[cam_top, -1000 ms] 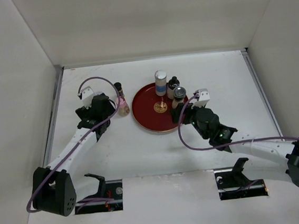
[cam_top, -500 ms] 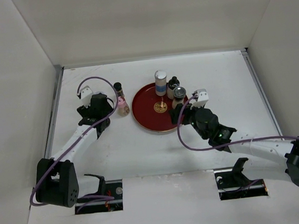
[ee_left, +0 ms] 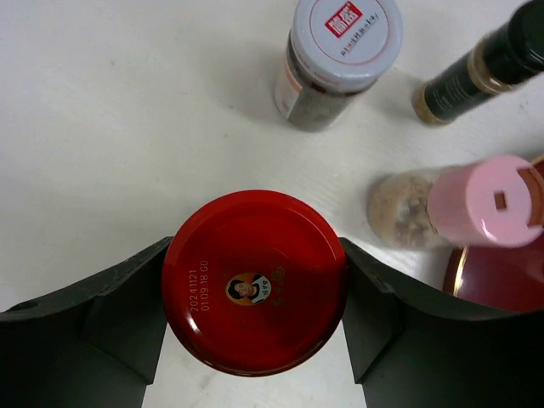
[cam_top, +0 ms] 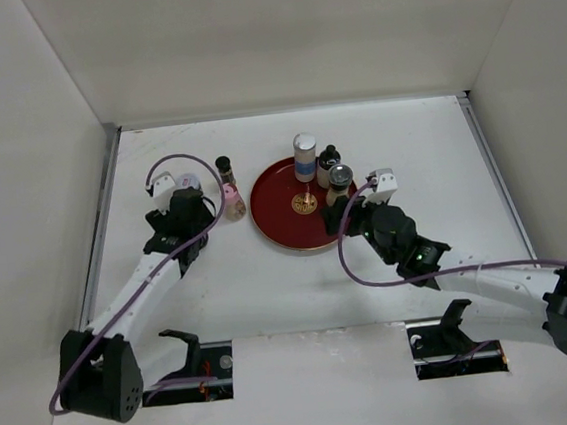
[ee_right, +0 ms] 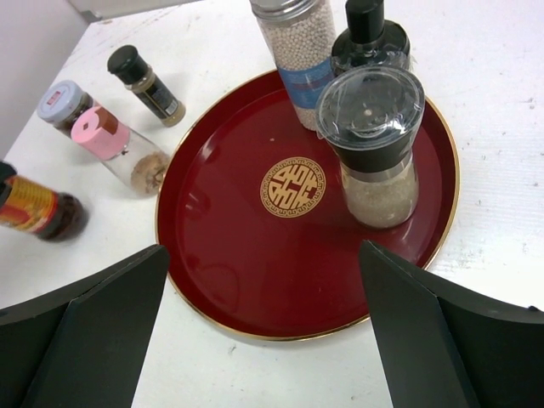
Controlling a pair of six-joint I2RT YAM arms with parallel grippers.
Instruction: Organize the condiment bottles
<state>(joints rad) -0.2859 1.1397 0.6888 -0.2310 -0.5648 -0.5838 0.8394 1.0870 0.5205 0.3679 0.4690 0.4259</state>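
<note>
The left pincer (ee_left: 255,293) is clenched on the red-capped jar (ee_left: 253,276), gripping at the lid. The pink-capped bottle (ee_left: 480,202) stands just to its right, so swinging toward the tray (ee_right: 212,280) could topple it. The right pincer (ee_right: 263,255) hangs released and empty, the tray's near rim between its fingers

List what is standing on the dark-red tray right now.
On the tray: a blue-banded cylinder, a clear-lidded shaker and a gold emblem at centre. A black-topped bottle stands behind the shaker, which covers its base, but it too sits inside the rim.
</note>
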